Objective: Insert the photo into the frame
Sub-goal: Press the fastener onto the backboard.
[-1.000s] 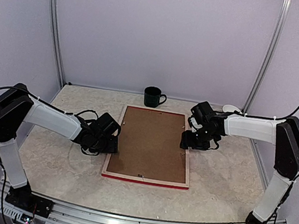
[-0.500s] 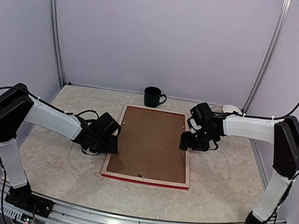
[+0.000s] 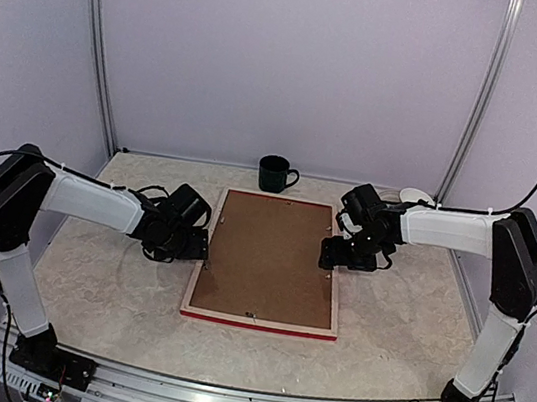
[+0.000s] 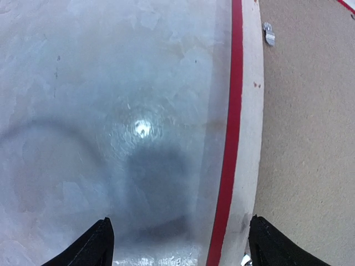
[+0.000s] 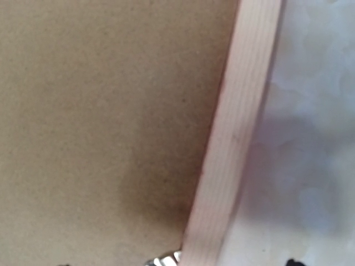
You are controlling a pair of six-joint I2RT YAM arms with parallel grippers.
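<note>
The frame (image 3: 258,325) lies face down in the middle of the table, pale wood back up and red edge toward me. The brown backing board (image 3: 270,257) fills it. The photo is hidden. My left gripper (image 3: 196,246) hovers at the frame's left side. In the left wrist view it is open (image 4: 180,246), one finger over the table and the other over the pale rail (image 4: 249,111). My right gripper (image 3: 336,257) is low over the right rail (image 5: 238,111). Only its tips show, far apart, with nothing gripped between them.
A dark mug (image 3: 274,174) stands just behind the frame's far edge. A small white object (image 3: 413,194) lies at the back right. Metal tabs (image 4: 269,34) sit along the backing board's edge. Bare marbled tabletop lies left and right of the frame.
My left gripper has risen a little at the frame's left edge. Both jaws have spread wider. The frame's near left corner has shifted slightly.
</note>
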